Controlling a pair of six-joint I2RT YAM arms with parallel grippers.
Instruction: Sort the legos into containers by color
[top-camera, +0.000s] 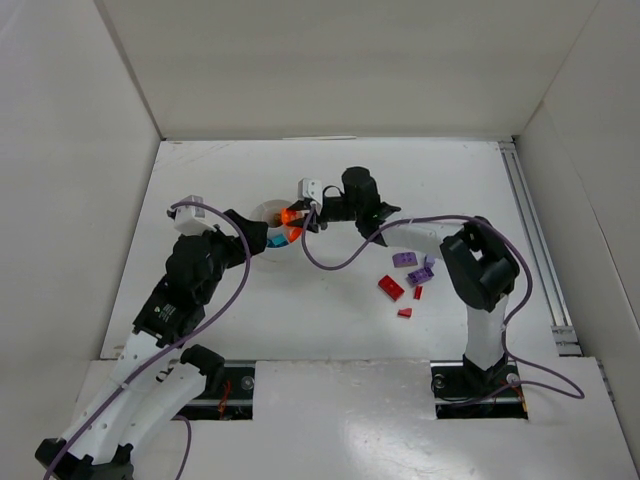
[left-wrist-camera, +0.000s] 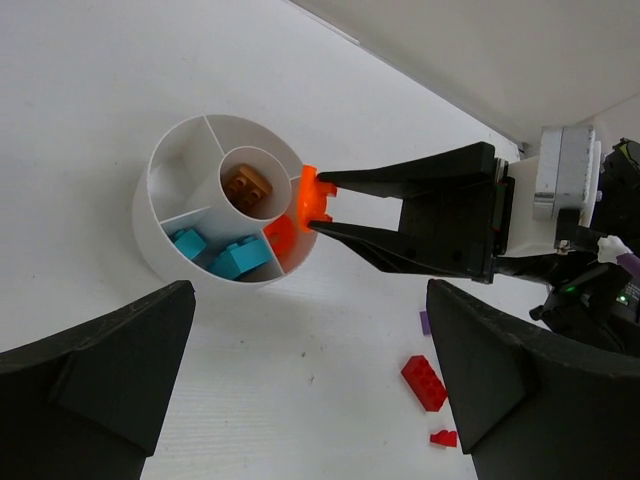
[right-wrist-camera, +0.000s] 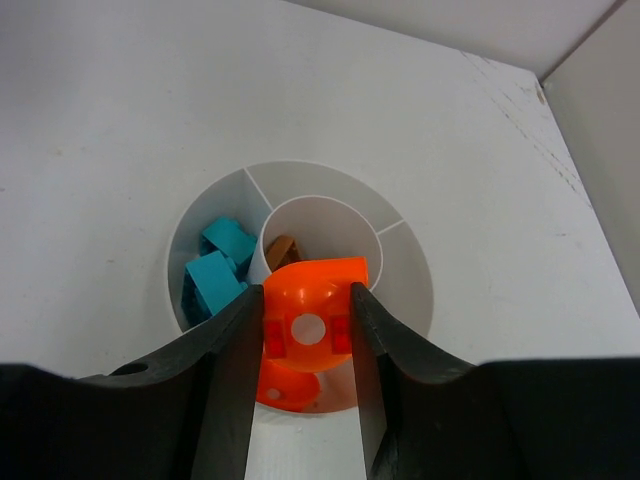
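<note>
My right gripper (right-wrist-camera: 308, 330) is shut on an orange ring-shaped lego (right-wrist-camera: 310, 310) and holds it just above the right wedge of the round white container (right-wrist-camera: 420, 260). Another orange piece (right-wrist-camera: 290, 390) lies in that wedge below it. Two teal bricks (right-wrist-camera: 215, 275) sit in the near wedge and a brown brick (right-wrist-camera: 283, 250) in the central hub. From above, the held lego (top-camera: 291, 215) hangs over the dish (top-camera: 262, 215). My left gripper (left-wrist-camera: 310, 400) stands wide open beside the dish (left-wrist-camera: 150, 180), holding nothing. Red legos (top-camera: 390, 287) and purple legos (top-camera: 404, 259) lie on the table to the right.
White walls enclose the table on three sides. A purple cable (top-camera: 330, 262) loops from the right arm across the table between the dish and the loose bricks. A metal rail (top-camera: 535, 230) runs along the right edge.
</note>
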